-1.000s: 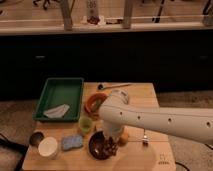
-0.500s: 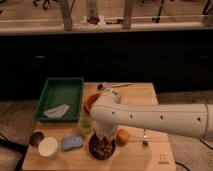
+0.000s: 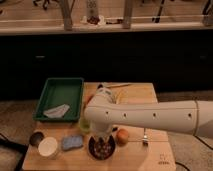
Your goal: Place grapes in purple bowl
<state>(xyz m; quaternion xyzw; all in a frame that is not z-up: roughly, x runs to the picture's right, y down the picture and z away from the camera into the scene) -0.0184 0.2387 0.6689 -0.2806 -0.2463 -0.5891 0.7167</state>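
Note:
The purple bowl sits near the front edge of the wooden table. A small brownish-purple cluster, the grapes, lies inside it. My white arm reaches in from the right across the table. My gripper hangs from the arm's end right above the bowl and is mostly hidden by the arm.
An orange round fruit lies just right of the bowl, with a fork beyond it. A blue sponge, a white cup and a dark cup stand to the left. A green tray holds a white cloth. The arm hides most of the orange bowl.
My arm has swung left and forward, so its end now stands over the purple bowl and covers most of the orange bowl and part of the green cup.

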